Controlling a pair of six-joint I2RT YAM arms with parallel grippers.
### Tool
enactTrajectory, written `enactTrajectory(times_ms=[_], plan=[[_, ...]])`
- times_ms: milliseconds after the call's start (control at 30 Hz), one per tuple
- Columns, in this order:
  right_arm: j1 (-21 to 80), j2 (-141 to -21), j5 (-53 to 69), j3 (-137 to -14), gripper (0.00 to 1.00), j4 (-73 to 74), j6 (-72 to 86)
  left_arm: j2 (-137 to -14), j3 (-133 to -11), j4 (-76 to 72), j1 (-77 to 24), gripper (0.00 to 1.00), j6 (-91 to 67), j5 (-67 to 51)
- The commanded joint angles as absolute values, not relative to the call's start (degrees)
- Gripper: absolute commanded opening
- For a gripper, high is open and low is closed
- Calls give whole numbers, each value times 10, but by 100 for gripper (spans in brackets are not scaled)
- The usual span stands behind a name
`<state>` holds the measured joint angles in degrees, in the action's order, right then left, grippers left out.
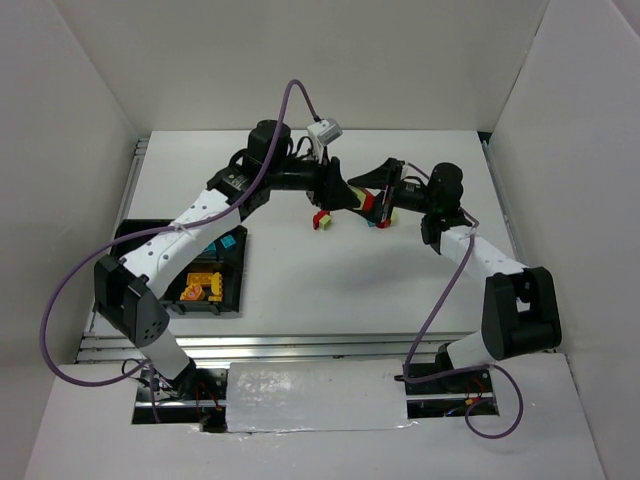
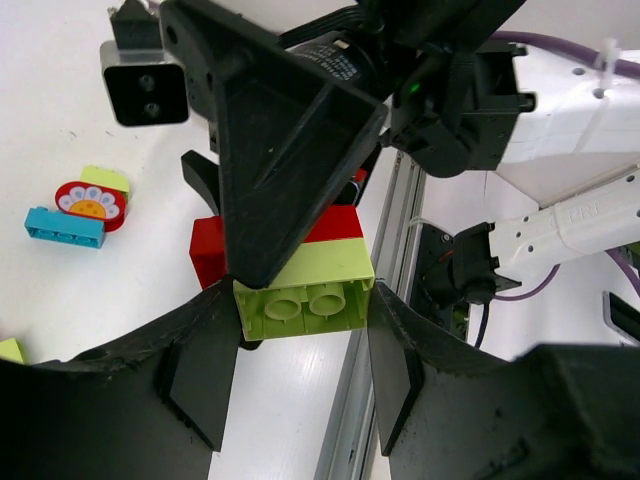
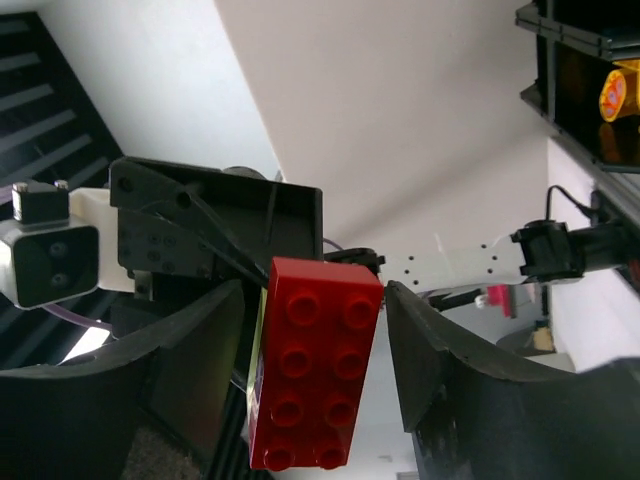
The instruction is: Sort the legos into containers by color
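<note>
A lime green brick [image 2: 305, 300] is stuck to a red brick [image 3: 315, 370], and the pair hangs above the table centre between both arms. My left gripper [image 2: 303, 315] is shut on the lime green brick, a finger on each side. My right gripper [image 3: 318, 300] is closing around the red brick, its fingers at the brick's sides. In the top view the two grippers meet tip to tip, left gripper [image 1: 345, 195], right gripper [image 1: 385, 195]. The black tray [image 1: 150, 235] lies at the left under my left arm, holding orange-yellow bricks [image 1: 197, 288] and a cyan brick [image 1: 225, 243].
Loose bricks lie on the table under the grippers: a red and yellow one [image 1: 322, 220], a cyan bar [image 2: 65, 227], a red round flower piece [image 2: 90, 203], a lime green piece [image 2: 105, 178]. White walls enclose the table on three sides. A metal rail [image 2: 385, 250] runs along the table edge.
</note>
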<state>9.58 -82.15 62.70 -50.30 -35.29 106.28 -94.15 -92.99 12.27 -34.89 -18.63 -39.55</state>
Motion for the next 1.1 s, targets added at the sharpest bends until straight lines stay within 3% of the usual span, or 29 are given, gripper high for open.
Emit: enactTrajectory(times_ms=[0,200,467,533,600,1067], plan=[[91,-832,635,-507,65,-469,1125,-939,-952,89,-344,0,-188,-410],[84,-835,640,-519,58,-466,1123,-934,-927,76,-329,0,-192,-417],[77,-838,644,-522,20,-452,1113,-923,-901,86,-313,0,-178,-417],[77,-838,648,-527,15,-435,1100,-923,-896,86,-311,0,-178,-415],[77,-840,650,-535,0,-415,1086,-921,-889,84,-308,0,-177,-411],[44,-836,654,-541,0,-344,1029,-883,-846,86,-245,0,-171,-432]])
